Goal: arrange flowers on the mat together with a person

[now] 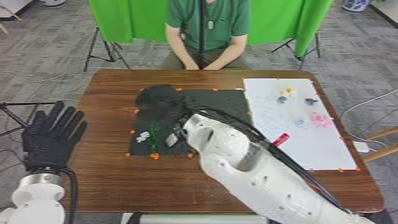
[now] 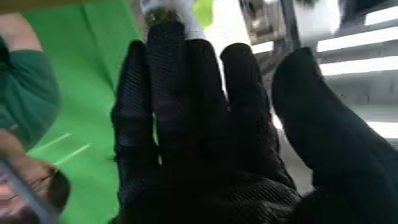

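My right hand [image 1: 161,99] is over the far left corner of the black mat [image 1: 233,100]. In the right wrist view, the right hand [image 2: 204,150] has straight fingers and a thumb held apart, so it is open. A white flower [image 1: 142,136] and a green stem [image 1: 154,136] lie on the mat's near left part. Yellow [image 1: 287,92], pink [image 1: 322,120] and pale blue [image 1: 300,123] flowers lie on the white sheet [image 1: 275,112]. My left hand [image 1: 51,137] is open at the table's left edge, fingers straight.
The right arm crosses from the bottom right over the black mat and the sheet's near left edge. A red tag sticks out from the arm above the sheet. Two small dark grey pieces [image 1: 311,101] are near the yellow flower. The brown table [image 1: 107,175] surrounds both surfaces.
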`<state>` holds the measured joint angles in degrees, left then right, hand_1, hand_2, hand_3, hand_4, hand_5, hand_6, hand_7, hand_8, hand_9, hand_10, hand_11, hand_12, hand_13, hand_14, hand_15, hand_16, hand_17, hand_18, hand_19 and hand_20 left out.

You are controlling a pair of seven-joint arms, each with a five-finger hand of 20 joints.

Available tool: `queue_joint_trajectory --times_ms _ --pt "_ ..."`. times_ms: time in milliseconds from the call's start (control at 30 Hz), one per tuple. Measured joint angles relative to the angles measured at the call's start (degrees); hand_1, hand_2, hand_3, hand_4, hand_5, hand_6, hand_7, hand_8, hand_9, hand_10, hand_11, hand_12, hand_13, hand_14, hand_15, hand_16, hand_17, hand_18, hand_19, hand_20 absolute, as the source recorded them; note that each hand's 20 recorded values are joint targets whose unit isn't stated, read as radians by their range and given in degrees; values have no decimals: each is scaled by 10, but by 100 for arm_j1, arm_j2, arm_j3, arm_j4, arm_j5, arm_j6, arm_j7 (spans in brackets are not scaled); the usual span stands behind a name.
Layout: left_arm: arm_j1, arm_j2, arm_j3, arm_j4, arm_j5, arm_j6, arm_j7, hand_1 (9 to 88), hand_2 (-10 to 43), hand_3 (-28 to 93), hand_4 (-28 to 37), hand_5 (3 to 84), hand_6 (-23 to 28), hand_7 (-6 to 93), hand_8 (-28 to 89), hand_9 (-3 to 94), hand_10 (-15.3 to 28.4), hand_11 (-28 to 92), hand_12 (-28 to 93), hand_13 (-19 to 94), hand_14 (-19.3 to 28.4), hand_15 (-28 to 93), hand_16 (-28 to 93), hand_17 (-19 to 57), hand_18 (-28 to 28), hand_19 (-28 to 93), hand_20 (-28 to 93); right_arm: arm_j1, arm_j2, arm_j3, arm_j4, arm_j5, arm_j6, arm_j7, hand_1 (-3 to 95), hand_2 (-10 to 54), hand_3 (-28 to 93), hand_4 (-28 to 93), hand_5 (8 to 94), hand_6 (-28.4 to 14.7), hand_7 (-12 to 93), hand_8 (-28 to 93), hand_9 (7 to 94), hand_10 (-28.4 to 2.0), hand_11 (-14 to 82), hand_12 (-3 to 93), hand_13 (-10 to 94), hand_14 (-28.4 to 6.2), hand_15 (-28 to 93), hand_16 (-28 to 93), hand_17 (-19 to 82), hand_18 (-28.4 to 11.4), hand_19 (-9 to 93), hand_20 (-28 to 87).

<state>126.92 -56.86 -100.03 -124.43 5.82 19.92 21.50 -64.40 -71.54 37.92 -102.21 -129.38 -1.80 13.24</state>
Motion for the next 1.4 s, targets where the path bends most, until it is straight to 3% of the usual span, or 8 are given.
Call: queue_joint_trajectory --times_ms 167,300,500,600,800,1000,1400 --pt "10 -2 -19 3 0 -63 19 289 128 718 -283 375 70 136 -113 332 144 204 79 249 134 315 -78 -64 130 328 114 -387 526 770 -627 634 426 -282 440 107 676 -282 539 15 206 -109 579 -115 117 159 514 -91 329 189 259 -146 533 180" --pt "11 -2 -32 23 -1 -187 19 291 126 716 -283 374 69 134 -112 332 143 203 80 251 132 311 -77 -64 130 325 115 -785 953 1463 -1006 1003 621 -564 405 108 697 -282 528 16 193 -140 568 -117 112 161 501 -98 310 196 255 -145 509 176" --pt "19 -2 -90 27 7 -267 21 290 124 717 -283 374 68 134 -111 332 143 202 82 252 131 306 -74 -62 130 321 115 -1481 1479 2463 -1457 1857 762 -560 342 123 713 -281 509 6 186 -140 532 -129 99 161 450 -112 290 200 218 -149 461 165" --pt "34 -2 -124 26 7 -275 34 291 124 717 -283 374 68 134 -111 333 143 202 82 253 130 305 -74 -62 130 320 116 -1885 1539 3152 -1478 2729 667 -769 330 129 709 -277 500 2 176 -136 517 -134 92 161 431 -121 281 199 207 -150 440 162" --pt "94 -2 -191 15 4 -292 93 291 122 718 -283 375 68 134 -111 334 143 201 82 253 130 302 -72 -62 130 318 117 -2701 1648 4518 -1503 4621 -81 -1100 315 131 705 -270 485 -4 162 -126 495 -139 81 164 409 -131 270 199 197 -152 419 163" --pt "130 -8 -230 15 3 -319 162 291 121 717 -283 375 68 133 -111 335 143 201 83 255 130 299 -72 -61 130 317 117 -3340 1842 5230 -1621 5623 131 -753 281 126 700 -255 475 -15 146 -118 476 -151 70 166 395 -142 264 201 190 -156 444 183" --pt "133 -75 -238 8 7 -335 195 292 120 717 -283 376 68 133 -111 337 142 199 83 256 130 297 -71 -61 131 315 118 -4101 1880 5771 -1694 6480 773 -890 250 137 692 -242 462 -37 129 -100 469 -169 65 172 395 -151 267 201 188 -160 448 186"
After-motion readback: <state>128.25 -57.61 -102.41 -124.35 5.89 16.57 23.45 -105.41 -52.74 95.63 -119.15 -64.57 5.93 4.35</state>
